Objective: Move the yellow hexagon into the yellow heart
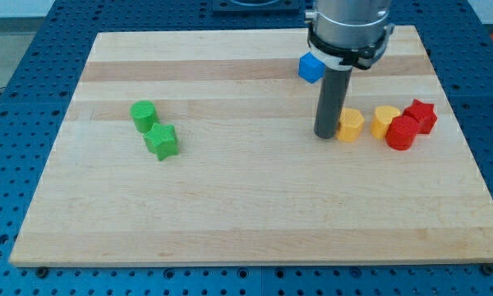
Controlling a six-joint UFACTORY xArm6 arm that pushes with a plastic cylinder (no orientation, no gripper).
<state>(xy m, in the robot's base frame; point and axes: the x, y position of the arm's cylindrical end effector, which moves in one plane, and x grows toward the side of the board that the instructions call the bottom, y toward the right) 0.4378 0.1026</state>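
The pale wooden board, made of glued planks, fills most of the view and rests on a blue perforated table. Above it, at the view's top right, hangs the grey and black wrist of the arm, from which the straight dark rod drops down to the board. There is no pincer on this arm, so nothing is clenched, released or grasped; the rod simply ends in my tip, which sits on the wood.

Just to the view's right of my tip lies the yellow hexagon block; its left face looks to be touching the rod, though the angle makes a thin gap hard to rule out. Farther right of my tip, a short way past the hexagon and apart from it, lies the yellow heart block. Beyond the heart, touching its right side, sits a red round block, and behind that a second red block, whose shape I cannot make out for sure.

Toward the view's top from my tip, just left of the rod and partly hidden by the wrist, lies a blue cube-like block.

Well off to the view's left of my tip sit a green cylinder block and, touching it below, a green star-shaped block.
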